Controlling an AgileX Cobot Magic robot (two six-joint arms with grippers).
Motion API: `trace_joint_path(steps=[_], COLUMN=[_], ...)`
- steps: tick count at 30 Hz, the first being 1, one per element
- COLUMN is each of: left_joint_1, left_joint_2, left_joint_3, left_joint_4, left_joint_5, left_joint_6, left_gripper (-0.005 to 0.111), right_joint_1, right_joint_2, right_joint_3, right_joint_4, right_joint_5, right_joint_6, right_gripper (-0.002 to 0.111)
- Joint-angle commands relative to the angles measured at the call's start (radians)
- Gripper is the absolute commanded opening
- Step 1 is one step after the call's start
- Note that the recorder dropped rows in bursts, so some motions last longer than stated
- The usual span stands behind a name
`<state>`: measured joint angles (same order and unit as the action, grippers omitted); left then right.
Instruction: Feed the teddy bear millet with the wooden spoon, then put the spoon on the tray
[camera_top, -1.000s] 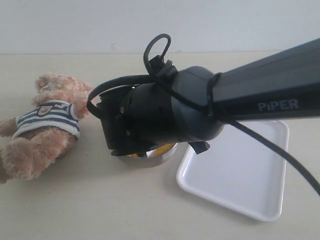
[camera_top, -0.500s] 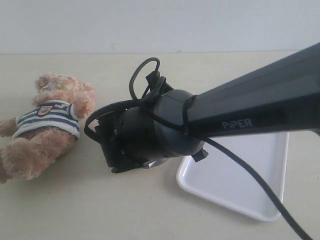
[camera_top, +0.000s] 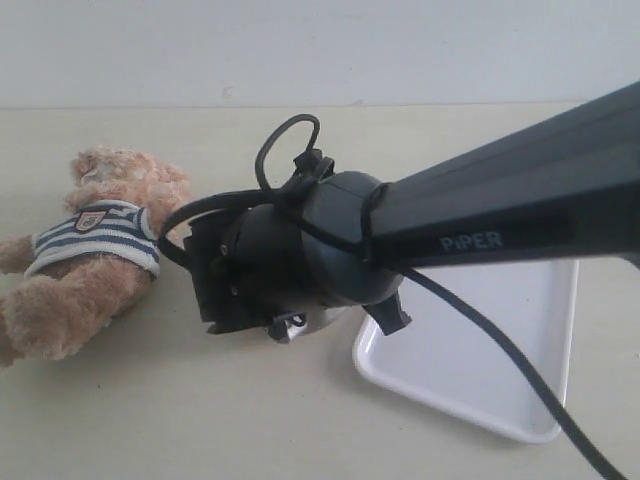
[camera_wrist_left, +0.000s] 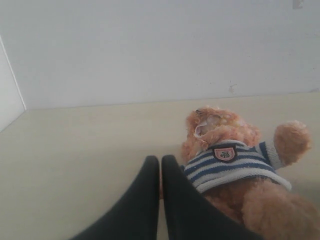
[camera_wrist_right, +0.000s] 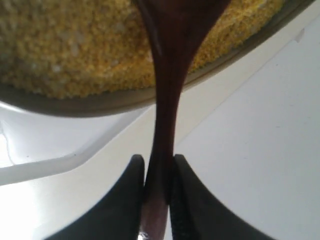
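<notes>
The table (camera_top: 200, 420) is a pale beige surface carrying all items. The right arm (camera_top: 500, 215), black, reaches from the right across the middle of the exterior view, and its wrist covers nearly the whole steel bowl (camera_wrist_right: 100, 105).

The tray (camera_top: 500, 360), white and glossy, lies on the table right of centre, partly under the arm. The teddy bear (camera_top: 90, 260) lies on its back at the left, well apart from the tray, striped shirt and chest badge facing up.

The bowl holds the millet (camera_wrist_right: 75, 45), a bright yellow mass reaching its rim.

The wooden spoon (camera_wrist_right: 167, 100) is clamped by its slim handle in the right gripper (camera_wrist_right: 158, 165), one finger (camera_wrist_right: 131, 200) on each side. Its wider end extends over the millet; whether it is dipped into the grains cannot be determined.

The left gripper (camera_wrist_left: 160, 160) has its fingers pressed together with nothing between them, tips well short of the bear.
</notes>
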<state>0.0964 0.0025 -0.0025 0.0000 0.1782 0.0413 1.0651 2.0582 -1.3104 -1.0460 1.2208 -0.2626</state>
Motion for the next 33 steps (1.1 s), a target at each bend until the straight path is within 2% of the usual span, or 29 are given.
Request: trace_joint_path(steps=[1,11,24,33], left_joint_1=[-0.005,-0.005,-0.005,-0.005], left_joint_2=[-0.003,-0.003,-0.003,-0.003], left_joint_3=[0.003,0.003,0.003,0.003], left_joint_4=[0.000,0.000,0.000,0.000], left_joint_5=[0.002,0.002,0.002,0.002], left_joint_6=[0.004,0.004,0.004,0.004], left_gripper=[0.004,0.004,0.004,0.004], right_joint_1=[-0.003,-0.082,-0.138,-0.140], right_joint_2=[-0.007,-0.007,-0.046,-0.047], right_joint_3=[-0.072,-0.107,-0.107,-0.107], right_joint_4=[0.079,0.271,0.310,0.368], right_joint_5=[0.000,0.000,0.000,0.000], right_joint_6=[-0.039,-0.165,-0.159,-0.148], right_gripper=[0.000,0.000,0.000,0.000])
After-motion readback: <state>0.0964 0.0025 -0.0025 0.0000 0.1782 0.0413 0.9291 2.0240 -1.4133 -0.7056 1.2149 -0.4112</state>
